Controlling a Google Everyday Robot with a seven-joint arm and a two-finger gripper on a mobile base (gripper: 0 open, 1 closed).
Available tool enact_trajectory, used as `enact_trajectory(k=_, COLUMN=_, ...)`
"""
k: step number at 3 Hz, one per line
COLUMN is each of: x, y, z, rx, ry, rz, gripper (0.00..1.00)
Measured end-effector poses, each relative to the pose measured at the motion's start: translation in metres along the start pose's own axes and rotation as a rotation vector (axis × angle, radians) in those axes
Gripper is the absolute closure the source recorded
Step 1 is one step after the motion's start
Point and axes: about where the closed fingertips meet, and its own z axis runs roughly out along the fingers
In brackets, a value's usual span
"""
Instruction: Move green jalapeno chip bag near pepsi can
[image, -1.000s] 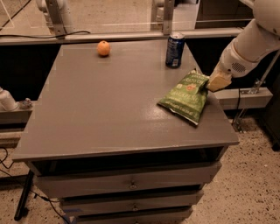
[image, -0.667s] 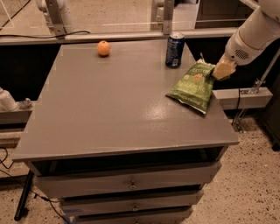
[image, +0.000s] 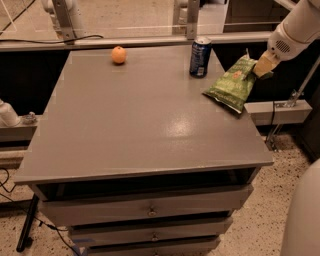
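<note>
The gripper (image: 261, 68), at the end of the white arm entering from the upper right, is clamping the upper corner of the green jalapeno chip bag (image: 230, 85). The bag is hanging down and away from the gripper at a tilt. Its far, lower end is resting on the grey table (image: 150, 125), close to the edge nearest the gripper.

The pepsi can (image: 200, 57) is standing upright just beyond the bag's far side, near it but not touching. An orange (image: 118, 54) is lying much farther out from the gripper, well past the can.

The bag is likely behaving as a light, soft, crinkly object. It is sagging from its one held corner, and its film is probably slippery. A pinch on the flat sealed edge, as here, is giving the firmest hold, whereas a squeeze on the puffed middle would risk crushing the chips. Because the can is narrow and upright, the trailing end of the bag is likely to tip it if dragged against it.
</note>
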Motion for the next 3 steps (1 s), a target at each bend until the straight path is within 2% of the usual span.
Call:
enact_trajectory(k=1, x=-0.012, y=-0.004, z=0.009, rx=-0.011, ry=-0.004, rz=0.065, gripper=1.0)
enact_trajectory(k=2, x=-0.031, y=0.002, z=0.018, rx=-0.037, ry=-0.018, rz=0.091, gripper=1.0)
enact_trajectory(k=3, x=-0.055, y=0.019, z=0.026, rx=-0.074, ry=-0.032, rz=0.081, gripper=1.0)
